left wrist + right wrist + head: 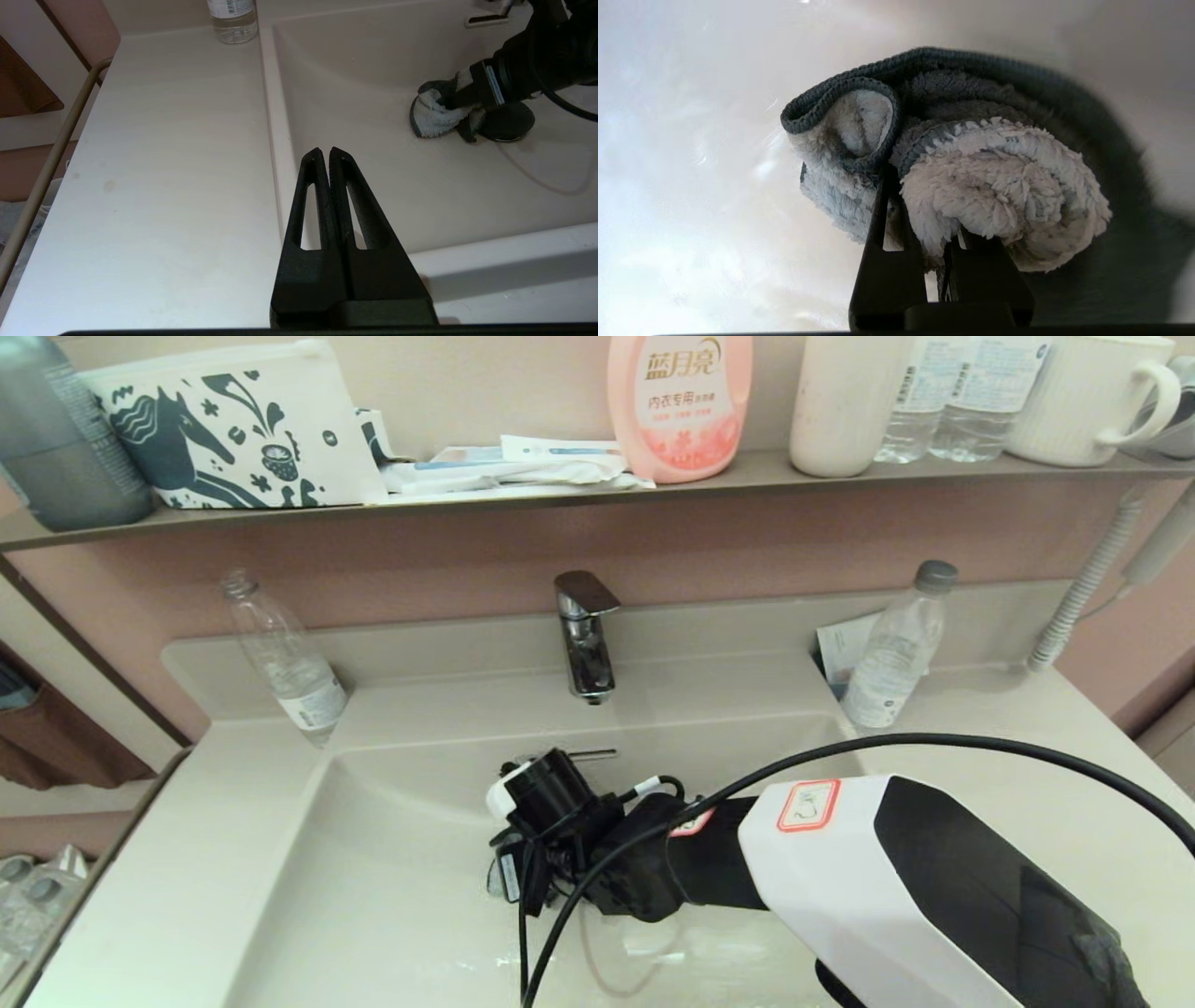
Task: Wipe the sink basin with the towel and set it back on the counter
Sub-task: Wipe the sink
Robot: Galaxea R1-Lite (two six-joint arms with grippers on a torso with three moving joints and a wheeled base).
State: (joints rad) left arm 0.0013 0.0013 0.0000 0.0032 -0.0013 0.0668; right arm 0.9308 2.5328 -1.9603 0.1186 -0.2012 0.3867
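Towel (971, 196) in hand, our right gripper (924, 205) is down inside the sink basin (373, 70), its 2 fingers pinched tight on a bunched fold of the cloth. From our right wrist view we see the towel rolled over on itself, the pale fluffy face bulging outward and the dark charcoal edging curling around the top, with the glossy basin surface right behind it. From our left wrist view the towel (432, 116) presses against the basin floor, just beside the round dark drain plug (507, 122), and the overflow slot (486, 19) sits on the basin wall beyond. From our head view our right arm reaches in from the right across the basin (373, 859), and its wrist hides the towel and the fingers; the chrome faucet (585, 635) stands on the back ledge above it. Our left gripper (325, 156) hovers over the basin's left rim where it meets the counter (163, 163), with both fingers pressed together and nothing between them. We see 2 clear water bottles on the counter, 1 at the back left (285, 658) and 1 at the back right (894, 649). On the wall shelf (560, 490) above sit a white pouch with a dark teal horse print (233, 429) and a pink detergent bottle (680, 401).
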